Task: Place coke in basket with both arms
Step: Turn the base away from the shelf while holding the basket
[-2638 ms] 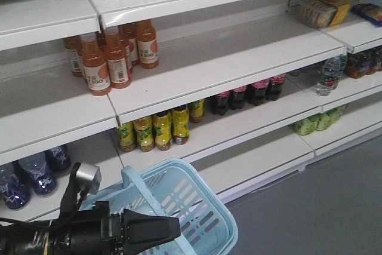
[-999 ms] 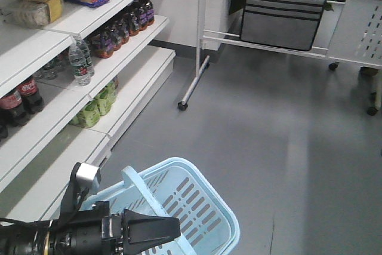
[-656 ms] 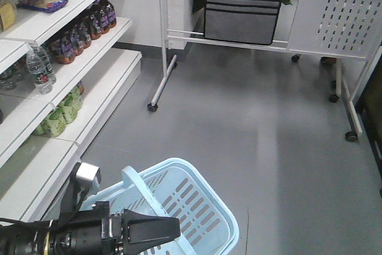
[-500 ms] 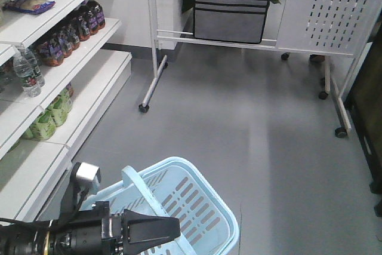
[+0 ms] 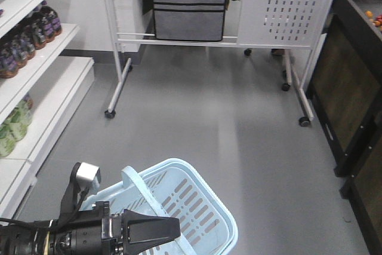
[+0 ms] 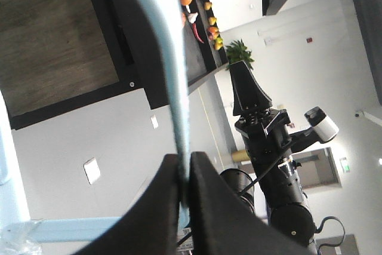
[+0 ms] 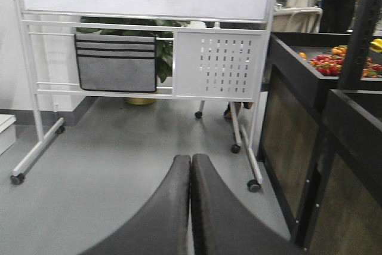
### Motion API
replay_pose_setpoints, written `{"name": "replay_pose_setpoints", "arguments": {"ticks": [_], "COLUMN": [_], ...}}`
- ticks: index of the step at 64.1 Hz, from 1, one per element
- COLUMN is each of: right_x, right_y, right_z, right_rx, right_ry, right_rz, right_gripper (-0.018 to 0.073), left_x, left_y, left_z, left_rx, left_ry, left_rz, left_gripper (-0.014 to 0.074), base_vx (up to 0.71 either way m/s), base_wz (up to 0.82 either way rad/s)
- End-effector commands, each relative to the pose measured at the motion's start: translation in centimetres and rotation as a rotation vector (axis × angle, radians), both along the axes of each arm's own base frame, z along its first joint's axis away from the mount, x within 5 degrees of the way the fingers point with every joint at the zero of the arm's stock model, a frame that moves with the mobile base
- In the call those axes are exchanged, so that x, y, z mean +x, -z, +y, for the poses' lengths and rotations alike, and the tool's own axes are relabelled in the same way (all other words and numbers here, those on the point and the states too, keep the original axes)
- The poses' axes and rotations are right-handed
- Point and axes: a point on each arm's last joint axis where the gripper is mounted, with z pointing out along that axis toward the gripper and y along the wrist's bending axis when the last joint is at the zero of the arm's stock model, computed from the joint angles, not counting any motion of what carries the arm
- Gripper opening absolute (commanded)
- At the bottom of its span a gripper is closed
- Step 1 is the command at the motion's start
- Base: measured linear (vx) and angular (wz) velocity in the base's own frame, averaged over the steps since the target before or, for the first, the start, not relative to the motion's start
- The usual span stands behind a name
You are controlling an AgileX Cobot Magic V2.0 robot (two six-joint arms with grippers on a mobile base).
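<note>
Your left gripper (image 6: 184,164) is clamped on the handle (image 6: 173,58) of the basket (image 5: 197,207), lower centre of the front view. The right gripper (image 7: 191,160) is pinched together, empty. No coke shows in any view (only bottles on the shelves (image 5: 36,70), far left), so I judge fetching and placing are all yet to do.

Front view looks steeply down from high across the floor (image 5: 209,123) to the whiteboard stand (image 5: 280,16). Right wrist view faces that same stand, low and level. Left wrist view, rolled sideways, hugs the basket handle (image 6: 173,88).

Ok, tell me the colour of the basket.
Light blue; the basket shows best in the exterior front-facing view.
</note>
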Motion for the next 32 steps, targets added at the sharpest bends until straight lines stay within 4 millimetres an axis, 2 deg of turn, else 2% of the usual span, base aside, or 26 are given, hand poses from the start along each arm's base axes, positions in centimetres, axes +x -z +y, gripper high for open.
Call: {"name": "replay_pose_setpoints", "arguments": {"ticks": [1, 32], "right_x": [-0.03, -0.03], "right_y": [-0.49, -0.49], "right_z": [0.01, 0.01], "right_rx": [-0.012, -0.012], "right_ry": [0.000, 0.000], "right_rz": [-0.081, -0.081], "right_gripper": [-0.0010, -0.0010], "left_x": [-0.61, -0.61], "left_y": [-3.17, -3.17], "left_z": [-0.27, -0.27], "left_rx": [-0.251, -0.251], "left_ry": [0.069, 0.069], "left_rz": [-0.089, -0.089], "left_gripper": [-0.0006, -0.0006], "base_vx": [0.04, 0.06], "base_wz": [-0.27, -0.22]}}
